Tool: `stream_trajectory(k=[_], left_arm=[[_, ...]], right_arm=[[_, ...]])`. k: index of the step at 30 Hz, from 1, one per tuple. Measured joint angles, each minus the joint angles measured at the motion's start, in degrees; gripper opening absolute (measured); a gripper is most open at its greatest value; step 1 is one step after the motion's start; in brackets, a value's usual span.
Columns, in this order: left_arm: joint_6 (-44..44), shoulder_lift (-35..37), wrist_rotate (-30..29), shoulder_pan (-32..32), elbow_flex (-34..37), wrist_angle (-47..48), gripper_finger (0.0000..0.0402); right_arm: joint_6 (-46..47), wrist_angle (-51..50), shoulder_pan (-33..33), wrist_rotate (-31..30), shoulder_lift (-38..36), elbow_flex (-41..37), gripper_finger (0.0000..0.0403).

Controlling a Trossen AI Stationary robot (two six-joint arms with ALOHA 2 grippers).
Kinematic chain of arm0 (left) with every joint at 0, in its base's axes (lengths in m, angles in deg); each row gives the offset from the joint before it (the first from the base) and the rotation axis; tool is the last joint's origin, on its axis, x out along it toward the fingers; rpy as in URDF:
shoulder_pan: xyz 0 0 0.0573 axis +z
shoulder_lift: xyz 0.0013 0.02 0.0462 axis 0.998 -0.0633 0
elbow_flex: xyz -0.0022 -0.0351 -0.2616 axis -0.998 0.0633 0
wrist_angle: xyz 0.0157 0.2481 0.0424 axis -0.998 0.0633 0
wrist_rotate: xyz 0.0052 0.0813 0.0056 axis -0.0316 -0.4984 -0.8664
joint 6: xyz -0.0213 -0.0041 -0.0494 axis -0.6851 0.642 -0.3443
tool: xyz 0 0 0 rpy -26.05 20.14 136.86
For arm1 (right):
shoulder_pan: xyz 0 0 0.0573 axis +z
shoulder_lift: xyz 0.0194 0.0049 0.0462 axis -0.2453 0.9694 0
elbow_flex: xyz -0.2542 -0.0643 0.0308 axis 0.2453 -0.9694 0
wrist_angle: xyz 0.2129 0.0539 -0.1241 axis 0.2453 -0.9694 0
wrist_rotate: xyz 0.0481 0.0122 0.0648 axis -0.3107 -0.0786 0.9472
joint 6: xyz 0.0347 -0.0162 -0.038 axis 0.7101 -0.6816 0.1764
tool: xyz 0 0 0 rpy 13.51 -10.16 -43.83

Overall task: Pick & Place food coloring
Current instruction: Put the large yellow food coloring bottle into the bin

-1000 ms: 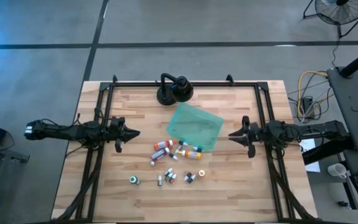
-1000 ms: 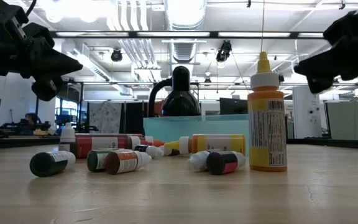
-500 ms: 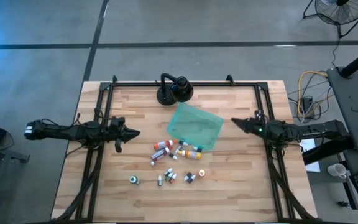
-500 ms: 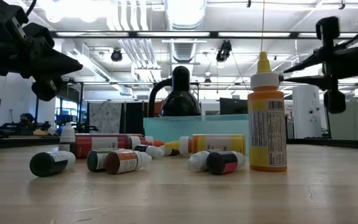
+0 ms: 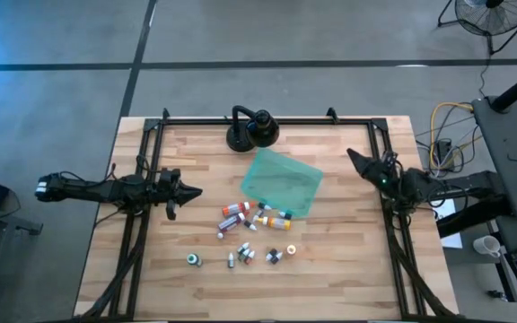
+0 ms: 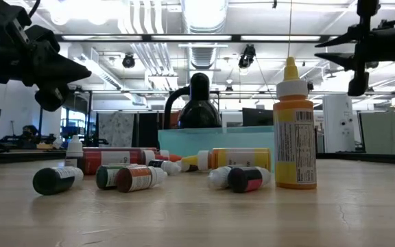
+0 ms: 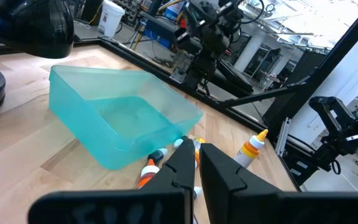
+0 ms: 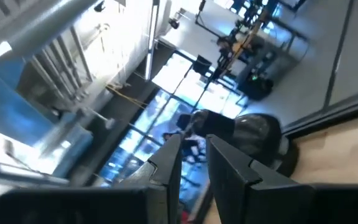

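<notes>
I see the food coloring (image 5: 254, 226) mid-desk, well apart from my closed left gripper (image 5: 196, 191) and my nearly closed, empty right gripper (image 5: 350, 155).

Open wood around a crowded middle

The small white food coloring bottles (image 5: 254, 224) lie scattered mid-table, only some close to the translucent green plastic tray (image 5: 282, 182); a black round-based stand (image 5: 250, 131) blocks the far edge. I find bare light wooden table (image 5: 330, 269) on both sides and along the near edge.

Right gripper (image 5: 352, 156) now higher, swung toward table's far side.
</notes>
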Motion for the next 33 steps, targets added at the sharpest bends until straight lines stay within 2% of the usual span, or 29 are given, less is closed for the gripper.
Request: stream_trajectory(k=[8,16,20,28,30,33], left_arm=[[0.0,0.0,0.0,0.0,0.0,0.0,0.0000],[0.0,0.0,0.0,0.0,0.0,0.0,0.0000],[0.0,0.0,0.0,0.0,0.0,0.0,0.0000],[-0.2,0.0,-0.5,0.0,0.0,-0.7,0.0000],[-5.1,0.0,-1.1,0.0,0.0,-4.1,0.0000],[-18.5,0.0,-1.1,0.0,0.0,-11.7,0.0000]], right_arm=[[-0.7,3.9,-0.1,-0.9,0.7,0.0,0.0068],[-0.2,3.6,-0.2,-1.0,1.6,0.0,0.0072],[1.1,3.5,-1.3,-1.1,3.5,0.0,0.0094],[4.5,3.6,-2.8,-1.1,8.9,0.0,0.0163],[5.9,3.5,-2.7,-1.0,10.1,0.0,0.0175],[8.1,3.6,-2.7,0.2,11.7,0.0,0.0187]])
